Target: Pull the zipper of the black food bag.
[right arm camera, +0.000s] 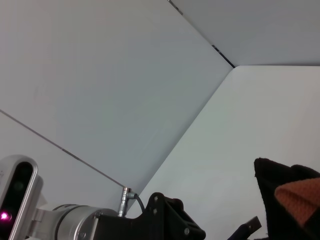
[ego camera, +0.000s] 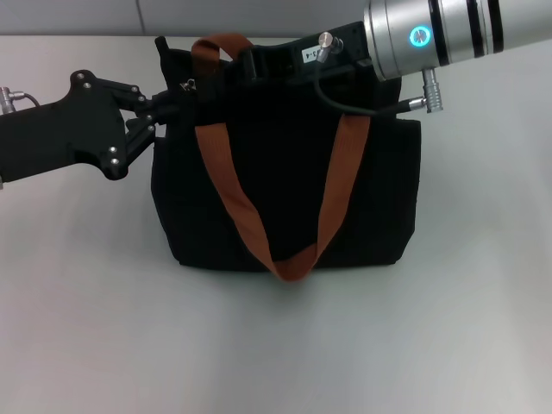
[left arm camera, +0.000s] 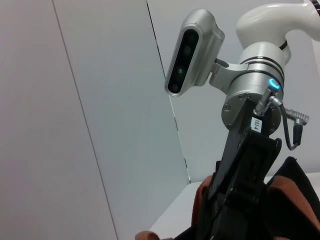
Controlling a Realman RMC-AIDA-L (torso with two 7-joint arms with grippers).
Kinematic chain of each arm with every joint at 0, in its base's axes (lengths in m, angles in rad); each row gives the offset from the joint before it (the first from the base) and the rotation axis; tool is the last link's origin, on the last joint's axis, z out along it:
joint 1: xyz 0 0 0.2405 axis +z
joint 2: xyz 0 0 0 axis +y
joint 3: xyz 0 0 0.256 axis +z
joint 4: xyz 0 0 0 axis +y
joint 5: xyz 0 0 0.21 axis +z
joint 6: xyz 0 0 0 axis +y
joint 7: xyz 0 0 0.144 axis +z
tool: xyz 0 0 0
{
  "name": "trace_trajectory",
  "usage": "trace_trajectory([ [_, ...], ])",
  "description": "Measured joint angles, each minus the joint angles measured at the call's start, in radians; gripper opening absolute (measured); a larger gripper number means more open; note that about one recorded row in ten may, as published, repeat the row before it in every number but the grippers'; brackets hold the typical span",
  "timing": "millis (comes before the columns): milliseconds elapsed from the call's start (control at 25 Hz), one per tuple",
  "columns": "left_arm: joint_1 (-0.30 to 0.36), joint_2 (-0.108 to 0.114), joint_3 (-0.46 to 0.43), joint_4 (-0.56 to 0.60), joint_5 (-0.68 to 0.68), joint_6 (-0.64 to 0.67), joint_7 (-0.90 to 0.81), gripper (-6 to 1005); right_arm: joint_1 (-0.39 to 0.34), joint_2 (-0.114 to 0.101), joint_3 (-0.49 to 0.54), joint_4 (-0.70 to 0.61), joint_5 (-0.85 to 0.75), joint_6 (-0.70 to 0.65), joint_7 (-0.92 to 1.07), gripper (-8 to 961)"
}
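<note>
On the white table (ego camera: 95,328) the black bag (ego camera: 285,198) stands upright, its orange handles (ego camera: 233,190) draped down the front. Both grippers meet its top edge: the left gripper (ego camera: 168,105) at the left corner, the right gripper (ego camera: 259,62) near the middle. The left jaws are closed; whether the right jaws are open or gripping cannot be told. The zipper cannot be made out.

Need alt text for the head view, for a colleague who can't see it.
A black food bag with orange handles stands on a white table. The left gripper is at the bag's top left corner; the right gripper reaches over its top edge.
</note>
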Motion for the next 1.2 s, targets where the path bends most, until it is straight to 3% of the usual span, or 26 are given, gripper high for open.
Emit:
trace_trajectory([
  [1200, 0.01, 0.003, -0.022, 0.001, -0.005, -0.006, 0.01, 32, -0.027, -0.001, 0.0, -0.023, -0.002, 0.011, -0.015, 3],
])
